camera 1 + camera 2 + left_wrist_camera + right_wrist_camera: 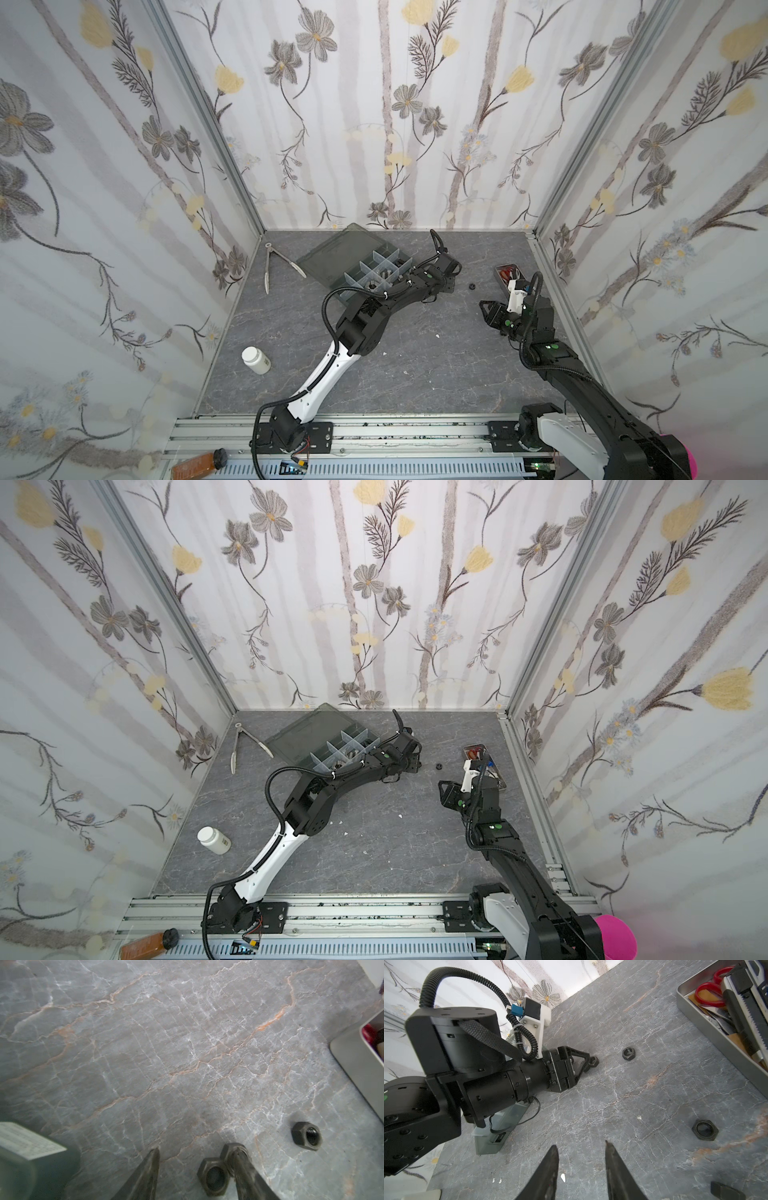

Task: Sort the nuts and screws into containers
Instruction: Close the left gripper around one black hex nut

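Two black hex nuts (214, 1176) lie at the left pincer (196, 1150) in the left wrist view. One is flat on the grey marble-patterned surface (187, 1043) between the parted jaws, touching one finger (243, 1174); its neighbour is half hidden under that finger's tip. A third black nut (306, 1138) lies apart. Cut off at the edges: a corner of the silver metal tray (353, 1064), and a blurred corner of the dark smoky-grey plastic organizer box (25, 1178).

In the right wrist view the right pincer (581, 1145) hangs with jaws apart, nothing between them. A flat black ring-like nut (705, 1130) lies near; a dark piece (724, 1190) is cut off at the frame corner — unidentifiable. The tray holds red-handled scissors (698, 993) and a knife (753, 1012).

In both top views the left arm (374, 307) covers its pincer and part of the box. Its pale-divided compartments (365, 266) hold small dark and silvery pieces — too small to tell screws from nuts.
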### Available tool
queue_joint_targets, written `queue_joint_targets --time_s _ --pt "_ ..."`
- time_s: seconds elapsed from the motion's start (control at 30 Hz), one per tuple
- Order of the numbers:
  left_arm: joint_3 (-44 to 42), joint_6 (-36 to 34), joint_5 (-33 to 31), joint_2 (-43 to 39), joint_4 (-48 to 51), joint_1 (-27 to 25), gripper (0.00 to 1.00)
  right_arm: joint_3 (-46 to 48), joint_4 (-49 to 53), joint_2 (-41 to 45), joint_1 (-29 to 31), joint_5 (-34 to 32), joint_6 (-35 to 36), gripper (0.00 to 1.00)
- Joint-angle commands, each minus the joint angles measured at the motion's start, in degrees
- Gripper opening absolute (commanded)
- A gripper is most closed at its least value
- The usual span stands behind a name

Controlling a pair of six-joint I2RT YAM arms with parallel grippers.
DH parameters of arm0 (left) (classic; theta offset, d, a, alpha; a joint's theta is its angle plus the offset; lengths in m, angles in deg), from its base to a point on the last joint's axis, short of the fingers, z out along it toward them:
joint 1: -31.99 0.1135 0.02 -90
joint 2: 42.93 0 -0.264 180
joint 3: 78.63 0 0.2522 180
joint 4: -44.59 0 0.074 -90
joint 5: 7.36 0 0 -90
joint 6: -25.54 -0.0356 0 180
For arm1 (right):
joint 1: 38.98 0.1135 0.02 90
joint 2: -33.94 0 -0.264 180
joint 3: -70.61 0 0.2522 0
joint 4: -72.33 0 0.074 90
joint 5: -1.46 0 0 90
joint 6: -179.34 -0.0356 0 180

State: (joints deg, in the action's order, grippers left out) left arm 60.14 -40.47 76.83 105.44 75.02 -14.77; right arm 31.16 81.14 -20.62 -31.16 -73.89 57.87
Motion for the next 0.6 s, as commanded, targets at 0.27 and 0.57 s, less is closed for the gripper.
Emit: queue_joint_targets --time_s 0.27,0.57 --pt "-1.7 2.2 -1.0 -1.7 -2.4 0.4 0.46 0.4 -2.2 -0.3 0.0 0.3 -0.1 0.39" --pt "-1.7 2.3 -0.6 -0.5 -2.2 0.4 0.47 0.4 -2.2 -0.5 0.0 0.4 -0.1 0.39"
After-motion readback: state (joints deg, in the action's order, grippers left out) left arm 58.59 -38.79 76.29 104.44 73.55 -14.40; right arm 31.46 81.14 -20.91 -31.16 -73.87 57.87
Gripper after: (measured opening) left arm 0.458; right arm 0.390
